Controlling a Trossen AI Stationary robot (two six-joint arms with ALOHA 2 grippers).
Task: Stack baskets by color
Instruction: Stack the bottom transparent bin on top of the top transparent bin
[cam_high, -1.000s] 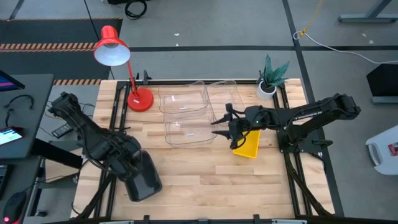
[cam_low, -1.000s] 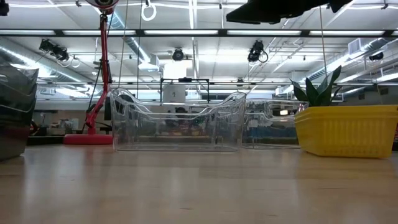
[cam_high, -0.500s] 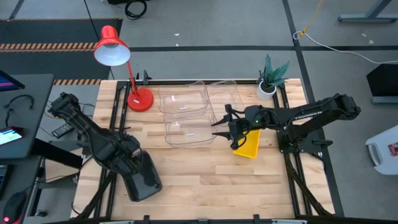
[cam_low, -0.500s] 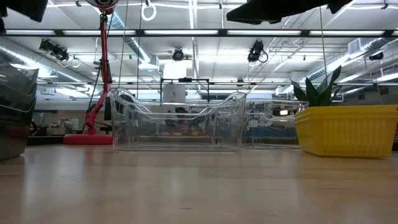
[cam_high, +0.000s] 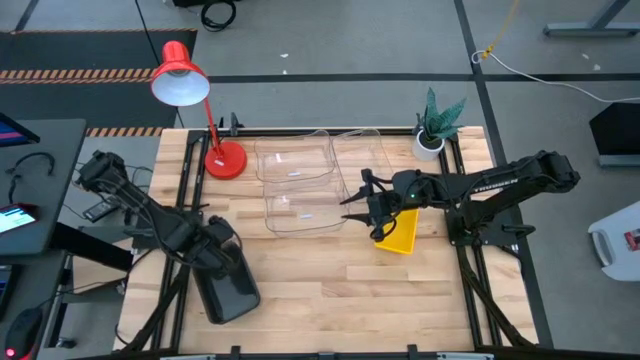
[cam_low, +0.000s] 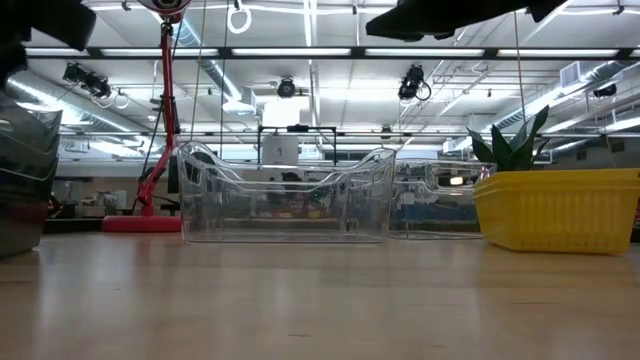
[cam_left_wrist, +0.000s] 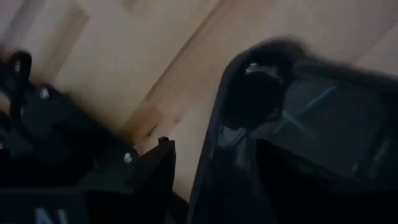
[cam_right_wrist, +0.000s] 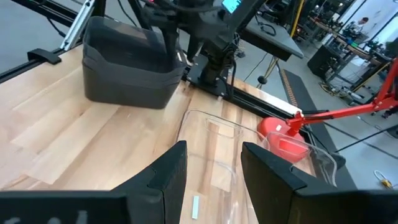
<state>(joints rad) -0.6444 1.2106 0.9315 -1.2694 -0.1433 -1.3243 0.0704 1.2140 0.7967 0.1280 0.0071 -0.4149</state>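
Left gripper (cam_high: 212, 243) beside grey baskets (cam_high: 228, 288); right gripper (cam_high: 352, 205) over clear basket (cam_high: 303, 210).

You can't count the dark grey baskets (cam_high: 228, 290) from above; they read as one dark mass. Left wrist view: blurred, grey basket rim (cam_left_wrist: 292, 124) cut off by the edge. Low view: grey stack (cam_low: 22, 180) and yellow basket (cam_low: 558, 208) both cropped. Yellow basket (cam_high: 400, 232) half hidden under the right gripper (cam_high: 372, 205).
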